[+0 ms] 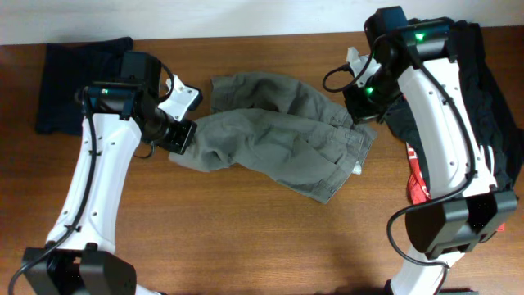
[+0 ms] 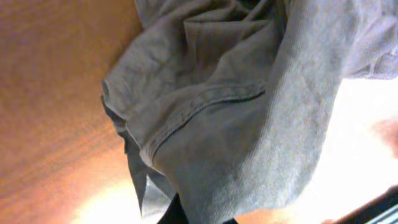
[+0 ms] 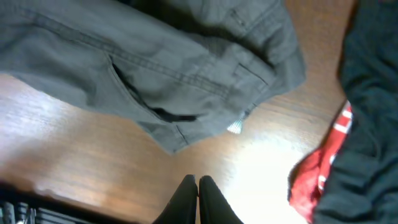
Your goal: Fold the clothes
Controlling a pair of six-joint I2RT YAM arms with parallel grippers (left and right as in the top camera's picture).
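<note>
Left jaws pinch the crumpled, seamed grey-green garment (image 1: 278, 135); right jaws pressed together, empty.

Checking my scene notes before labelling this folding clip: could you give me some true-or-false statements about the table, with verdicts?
1. The crumpled grey fabric garment lies mid-table. True.
2. The right end effector grips red cloth. False: its fingers are closed on nothing, over the bare wooden table.
3. The dark navy garment sits at the table's left end. True.
4. The red fabric lies beside the navy garment. False: it lies at the right end, by the black clothes.
</note>
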